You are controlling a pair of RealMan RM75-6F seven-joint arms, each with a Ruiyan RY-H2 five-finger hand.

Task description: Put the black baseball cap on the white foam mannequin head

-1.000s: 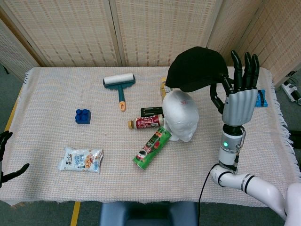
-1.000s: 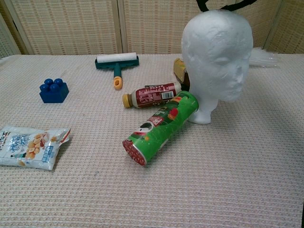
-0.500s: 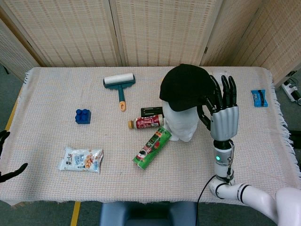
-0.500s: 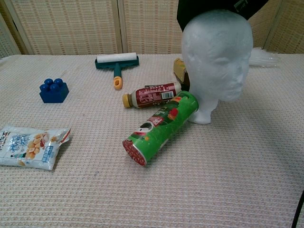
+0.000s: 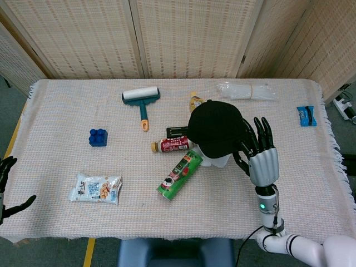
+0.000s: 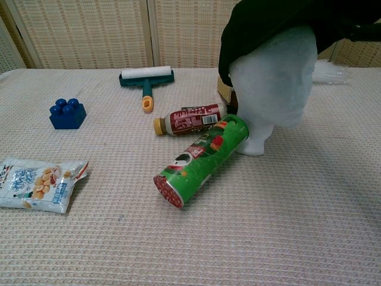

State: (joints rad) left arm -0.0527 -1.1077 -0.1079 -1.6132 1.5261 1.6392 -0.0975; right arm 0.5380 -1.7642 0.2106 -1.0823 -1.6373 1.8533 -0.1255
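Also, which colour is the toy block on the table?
Blue toy block; the chest view shows it best.

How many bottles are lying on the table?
1: the red-labelled bottle lies beside the mannequin head, behind the green can. Others may be hidden behind the black baseball cap.

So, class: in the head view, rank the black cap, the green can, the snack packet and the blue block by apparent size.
1. black cap
2. green can and snack packet, too alike to rank
3. blue block

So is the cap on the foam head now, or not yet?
On. In the chest view the cap covers the head's crown down to the forehead; the right hand holds its edge.
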